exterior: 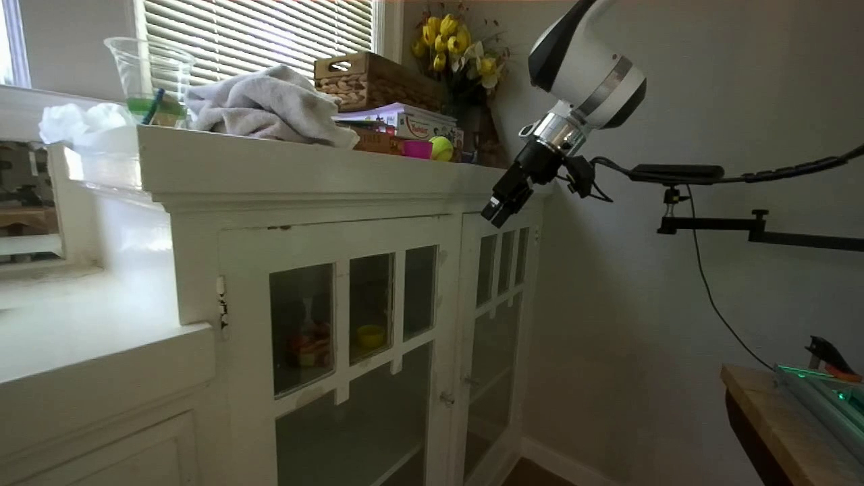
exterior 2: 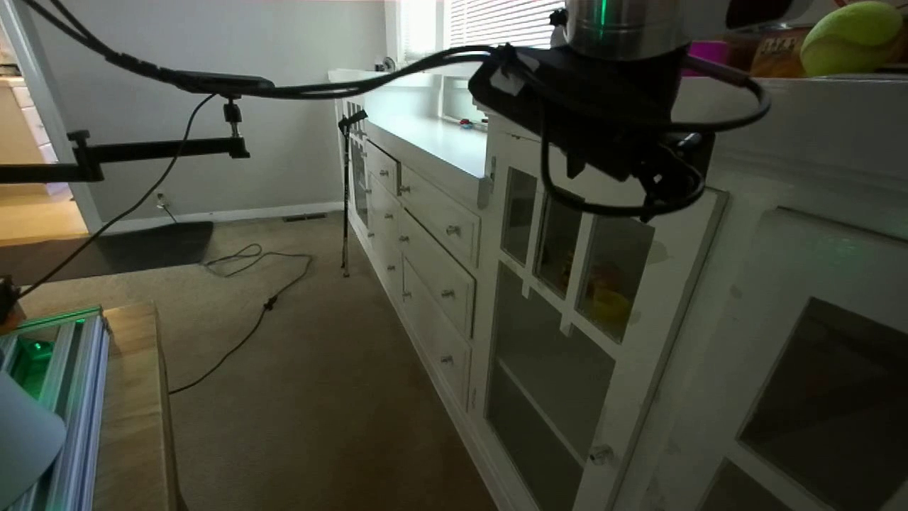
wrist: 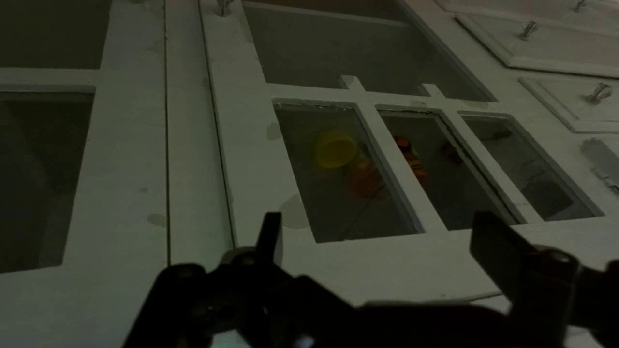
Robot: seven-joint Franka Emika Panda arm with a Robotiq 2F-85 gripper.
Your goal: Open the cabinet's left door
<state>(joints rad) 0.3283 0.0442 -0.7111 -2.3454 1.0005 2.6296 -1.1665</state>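
Your tool [wrist: 379,227] is spread, empty; descend misaligned and you could clip the left door [exterior: 358,372], missing its knob [exterior: 447,399].

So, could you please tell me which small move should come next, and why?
I'd probably lower the tool toward the knob of the left door: in both exterior views the tool hangs higher than that knob, and in the wrist view its fingers are spread with nothing gripped.
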